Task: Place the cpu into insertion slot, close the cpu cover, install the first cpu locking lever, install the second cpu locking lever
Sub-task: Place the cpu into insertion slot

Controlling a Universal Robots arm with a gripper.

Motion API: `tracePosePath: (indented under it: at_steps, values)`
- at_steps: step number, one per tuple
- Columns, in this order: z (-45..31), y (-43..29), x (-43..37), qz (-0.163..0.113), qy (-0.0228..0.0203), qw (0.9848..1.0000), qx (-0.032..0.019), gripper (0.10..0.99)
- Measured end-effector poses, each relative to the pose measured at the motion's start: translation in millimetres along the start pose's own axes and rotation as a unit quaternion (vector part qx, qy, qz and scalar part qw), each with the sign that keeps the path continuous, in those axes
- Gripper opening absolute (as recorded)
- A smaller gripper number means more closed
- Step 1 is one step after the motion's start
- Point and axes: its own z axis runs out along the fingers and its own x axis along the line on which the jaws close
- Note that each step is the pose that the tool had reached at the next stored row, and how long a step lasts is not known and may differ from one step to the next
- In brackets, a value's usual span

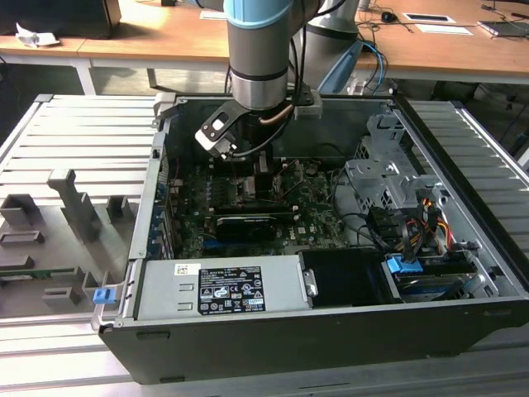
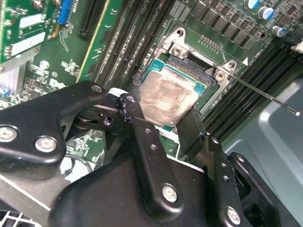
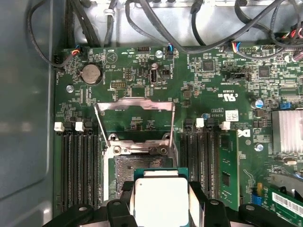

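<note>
My gripper [image 2: 163,106] is shut on the cpu [image 2: 168,97], a black finger [image 2: 130,109] on each of two opposite edges and the silvery face showing. In the first wrist view the cpu [image 3: 161,198] sits in the gripper [image 3: 161,210] and overlaps the near part of the insertion slot [image 3: 137,163]. I cannot tell whether it touches the slot. The socket's metal frame [image 2: 201,71] shows behind the chip. The cpu cover [image 3: 135,105] stands swung up beyond the slot, with a thin lever [image 3: 98,125] raised on either side. In the exterior view the gripper [image 1: 256,182] reaches down into the open case.
Black memory slots [image 3: 80,165] flank the socket on both sides. A finned heatsink [image 3: 286,132] and cables [image 3: 156,19] lie along the board's edges. A long black card [image 1: 248,225], the power supply [image 1: 223,289] and a drive cage [image 1: 380,178] crowd the case.
</note>
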Motion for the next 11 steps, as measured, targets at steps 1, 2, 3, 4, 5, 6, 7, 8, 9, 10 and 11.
tracePosePath:
  at_steps: [1,2,3,4,5,6,7,8,9,10,11]
  values:
    - [1.5,-0.1,1.1,0.0,0.0,1.0,0.0,0.541]
    - [2.2,-0.2,1.6,0.0,0.0,1.0,0.0,0.541]
    - [3.1,-0.3,2.0,0.0,0.0,1.0,0.0,0.541]
    - [4.2,-0.4,2.9,0.0,-0.0001,1.0,0.0001,0.541]
    - [5.1,-0.4,3.5,0.0,0.0,1.0,0.0,0.541]
    - [5.6,-0.4,3.7,0.0,0.0,1.0,0.0,0.541]
    - [6.1,-0.5,3.8,0.001,-0.0001,1.0,0.0,0.541]
    - [6.4,-0.5,3.8,0.001,-0.0001,1.0,0.0001,0.541]
    - [6.6,-0.6,3.8,0.001,-0.0002,1.0,0.0001,0.541]
    - [6.7,-0.6,3.8,0.001,-0.0003,1.0,0.0001,0.541]
    - [6.9,-0.6,3.8,0.002,-0.0002,1.0,0.0001,0.541]
